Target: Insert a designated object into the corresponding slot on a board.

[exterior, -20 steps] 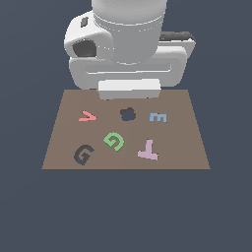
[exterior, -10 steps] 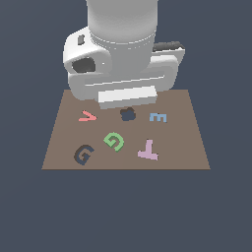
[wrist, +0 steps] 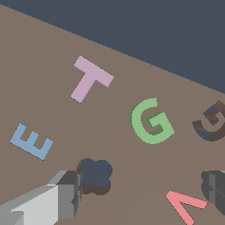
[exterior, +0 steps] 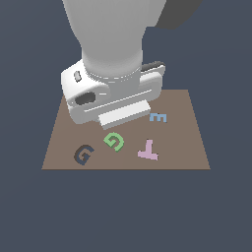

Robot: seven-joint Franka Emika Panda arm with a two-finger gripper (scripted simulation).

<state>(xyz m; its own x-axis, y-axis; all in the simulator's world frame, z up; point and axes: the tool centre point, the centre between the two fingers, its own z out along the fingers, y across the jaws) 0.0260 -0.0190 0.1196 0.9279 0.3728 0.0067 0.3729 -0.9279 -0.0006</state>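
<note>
The green G (exterior: 114,141) is seen flat on the brown board (exterior: 187,147), in the lower middle of the exterior view, free of any grip. The dark grey G-shaped slot (exterior: 83,154) is cut into the board near its lower left corner in that view, just beside the green G but apart from it; nothing is held in the recess. In the wrist view the green G (wrist: 150,121) is shown lying between the pink T (wrist: 91,79) and the slot (wrist: 212,124). A dark flower-shaped hole (wrist: 95,174) is also seen there, with nothing in it, near a blue E (wrist: 31,141) and a red V (wrist: 186,205). The jaws (wrist: 140,195) are held apart above the board, one grey finger (wrist: 66,193) at each lower side of the wrist view, nothing being clamped between them.
</note>
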